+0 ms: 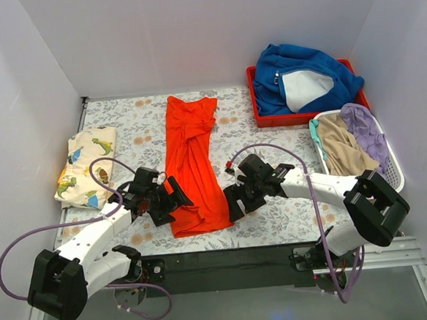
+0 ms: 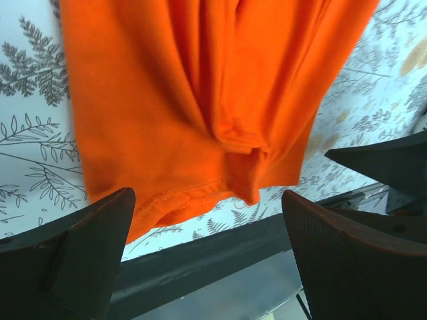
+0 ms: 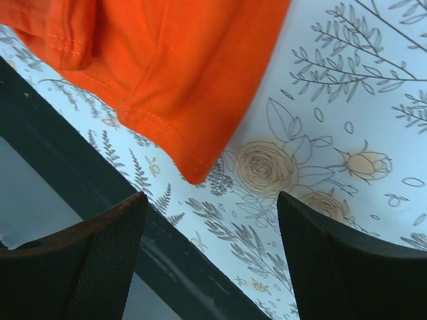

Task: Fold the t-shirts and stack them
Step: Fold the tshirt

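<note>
Left gripper point(image 1: 174, 199) and right gripper point(image 1: 234, 199) flank the bottom hem of the orange shirt point(image 1: 192, 161), jaws wide and empty. It lies at frame centre, long axis running top to bottom, one hem corner beside each gripper. Dinosaur shirt point(image 1: 87, 167) lies folded at middle left.
</note>
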Robot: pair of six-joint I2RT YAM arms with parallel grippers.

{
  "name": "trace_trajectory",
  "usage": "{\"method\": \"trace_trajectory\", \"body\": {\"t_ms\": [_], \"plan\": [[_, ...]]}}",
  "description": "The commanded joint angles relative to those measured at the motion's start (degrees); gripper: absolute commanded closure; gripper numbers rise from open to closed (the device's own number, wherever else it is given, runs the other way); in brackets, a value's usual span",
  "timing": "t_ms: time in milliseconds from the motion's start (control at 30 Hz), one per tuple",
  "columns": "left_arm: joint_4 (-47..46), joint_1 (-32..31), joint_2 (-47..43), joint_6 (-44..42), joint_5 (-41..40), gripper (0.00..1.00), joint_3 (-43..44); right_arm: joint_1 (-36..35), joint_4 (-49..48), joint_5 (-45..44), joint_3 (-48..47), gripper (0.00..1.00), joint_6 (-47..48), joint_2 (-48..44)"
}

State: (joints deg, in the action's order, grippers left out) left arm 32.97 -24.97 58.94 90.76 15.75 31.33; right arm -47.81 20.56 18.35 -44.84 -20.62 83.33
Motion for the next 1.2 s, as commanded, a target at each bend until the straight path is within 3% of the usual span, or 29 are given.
{"method": "trace_trajectory", "body": {"t_ms": [0, 167, 433, 533, 600, 667, 700, 767, 800, 833, 900, 1100, 1133, 1167], "plan": [[0.69, -1.04, -1.02, 1.34, 0.87, 0.09, -1.71, -0.97, -5.26, 3.88, 1.15, 0.17, -3.19, -1.68], [2.1, -3.85, -0.4, 3.19, -3.08, 0.09, -1.45, -2.64, -7.72, 3.45, -0.07, 0.21, -3.99, 2.61], [3.24, -6.05, -0.58, 6.97, -6.25, 0.11, -2.42, -3.34, -8.78, 1.25, -1.22, 0.35, -5.74, 6.76], [3.77, -6.76, -1.02, 7.32, -7.13, 0.21, -2.5, -3.43, -9.04, 1.25, -0.69, 0.51, -5.66, 7.37], [3.77, -6.93, -0.76, 7.59, -7.13, 0.3, -2.77, -3.52, -9.04, 1.34, 0.01, 0.66, -5.57, 7.55], [3.77, -7.28, -0.23, 7.59, -7.05, 0.38, -2.77, -3.6, -8.95, 1.08, 0.8, 0.72, -5.66, 7.11], [3.68, -7.37, -0.05, 7.5, -7.05, 0.55, -2.77, -3.6, -8.95, 0.9, 1.76, 0.79, -5.66, 6.76], [3.77, -7.81, 0.04, 7.67, -6.87, 0.74, -2.94, -3.69, -8.78, 0.46, 2.65, 0.84, -6.01, 5.45], [3.59, -7.9, 0.04, 7.68, -6.7, 0.92, -3.03, -3.69, -8.52, -0.15, 3.61, 0.88, -6.1, 5.0], [3.59, -7.9, 0.21, 7.59, -6.7, 1.0, -3.03, -3.69, -8.34, -0.5, 4.05, 0.92, -6.36, 3.87], [3.59, -7.9, 0.74, 7.15, -6.26, 1.0, -2.94, -3.78, -7.64, -1.21, 5.46, 0.99, -7.41, 2.63], [2.89, -8.16, 2.06, 5.4, -3.8, 0.98, -2.5, -4.75, -4.92, -3.75, 7.92, 0.99, -9.61, -1.85], [2.71, -8.25, 2.84, 4.61, -2.75, 0.79, -2.42, -4.92, -4.74, -4.11, 8.27, 0.99, -9.79, -2.46], [2.36, -8.6, 3.46, 4.08, -2.13, 0.67, -2.33, -4.92, -4.56, -4.28, 8.36, 0.99, -9.88, -2.73]]}}
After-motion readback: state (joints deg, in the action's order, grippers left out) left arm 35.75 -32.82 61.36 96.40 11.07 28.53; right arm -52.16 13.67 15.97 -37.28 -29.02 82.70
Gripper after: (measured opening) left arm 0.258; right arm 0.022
